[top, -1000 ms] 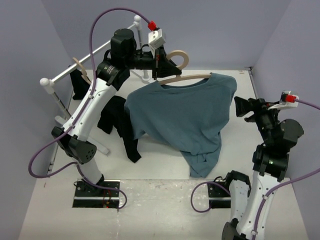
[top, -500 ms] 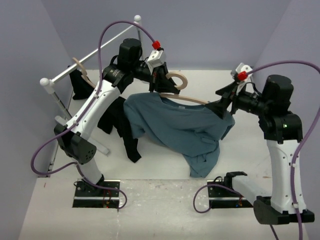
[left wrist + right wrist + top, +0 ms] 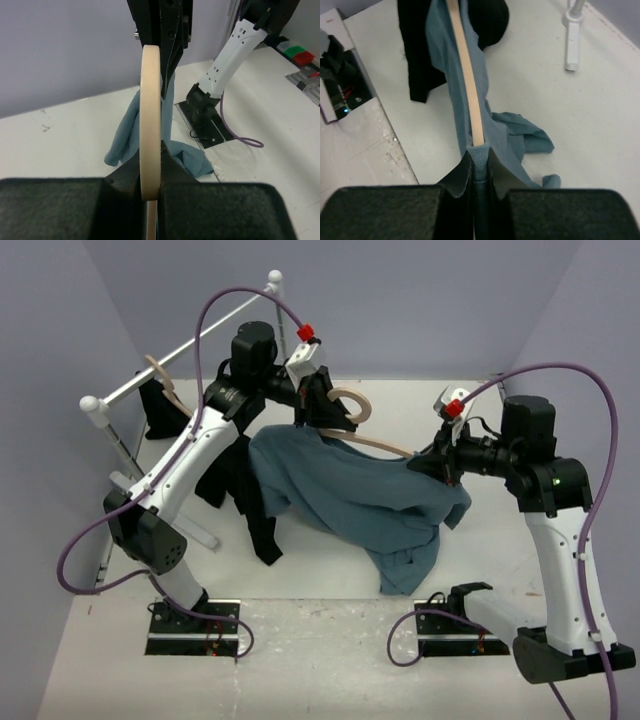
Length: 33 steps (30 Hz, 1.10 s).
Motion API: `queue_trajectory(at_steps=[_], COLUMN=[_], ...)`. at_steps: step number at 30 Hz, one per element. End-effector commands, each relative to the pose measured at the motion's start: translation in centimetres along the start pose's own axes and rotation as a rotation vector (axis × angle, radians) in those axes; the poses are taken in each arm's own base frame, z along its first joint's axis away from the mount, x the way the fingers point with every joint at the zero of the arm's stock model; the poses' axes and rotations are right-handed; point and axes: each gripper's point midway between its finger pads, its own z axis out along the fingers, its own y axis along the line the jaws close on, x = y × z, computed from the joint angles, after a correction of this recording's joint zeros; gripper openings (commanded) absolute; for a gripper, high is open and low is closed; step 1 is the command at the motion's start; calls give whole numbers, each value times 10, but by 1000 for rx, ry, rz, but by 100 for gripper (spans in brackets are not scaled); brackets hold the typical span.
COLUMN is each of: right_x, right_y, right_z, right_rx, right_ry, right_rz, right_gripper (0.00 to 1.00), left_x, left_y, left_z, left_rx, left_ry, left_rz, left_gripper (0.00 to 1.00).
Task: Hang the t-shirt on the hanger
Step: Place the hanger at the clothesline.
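On the left, your left jaws are closed on the hanger (image 3: 150, 110) at its hook, holding it above the worktop (image 3: 320, 585), just right of the black garment (image 3: 255, 520). The t-shirt (image 3: 340, 490) drapes from it, collar near the hook, hem trailing on the worktop. On the right, your right jaws pinch t-shirt fabric at the hanger's far tip. The shirt looks partly on; seating both shoulders remains.

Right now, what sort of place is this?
Likely a robot lab cell, not a home: plain lilac walls around a white table, left arm and right arm bolted on, a clothes rail.
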Motion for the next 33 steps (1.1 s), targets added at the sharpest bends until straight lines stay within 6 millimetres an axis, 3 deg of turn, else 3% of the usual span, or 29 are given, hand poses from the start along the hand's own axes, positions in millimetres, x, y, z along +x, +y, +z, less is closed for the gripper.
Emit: queue_trajectory(at_steps=[1, 3, 4, 7, 9, 12, 14, 16, 18, 19, 20, 22, 25, 28, 33], right_x=[-18, -26, -29, -49, -49, -43, -39, -50, -49, -57, -62, -67, -85, -121, -142], right_y=[-1, 0, 0, 3, 1, -6, -15, -20, -21, -22, -20, -24, -34, -34, -48], right_z=[-6, -11, -14, -28, -29, -24, -20, -17, -7, -7, 0, 15, 31, 59, 134], right_rx=[27, 51, 69, 142, 168, 187, 222, 225, 197, 191, 144, 108, 121, 95, 138], right_ry=[-50, -85, -107, -224, -246, -249, -250, -315, -344, -379, -420, -452, -506, -556, -484], right_rz=[-46, -66, -73, -95, -85, -57, -2, 2, 37, 18, 44, 61, 74, 49, 75], right_gripper=[0, 0, 0, 0, 0, 0, 0, 0, 0, 0, 0, 0, 0, 0, 0], left_x=[-45, -48, -63, -71, -80, -95, -107, -98, -102, -102, -113, -125, -145, -150, -154], left_y=[-43, -33, -22, 21, 50, 100, 118, 122, 112, 104, 92, 46, 5, -36, -87], left_z=[-4, -3, -4, -10, -20, -62, -93, -126, -170, -176, -200, -227, -241, -247, -259], left_rx=[99, 59, 2, -211, -412, -819, -1039, -1242, -1488, -1513, -1632, -1744, -1776, -1768, -1791], left_ry=[-56, -71, -95, -111, -125, -146, -160, -130, -158, -164, -222, -320, -418, -441, -466], left_rz=[153, 101, 136, 26, -31, -121, -119, -172, -179, -176, -141, -87, -30, -5, 36], left_gripper=[0, 0, 26, 99, 100, 100, 100, 100, 100, 100, 100, 100, 100, 100, 100])
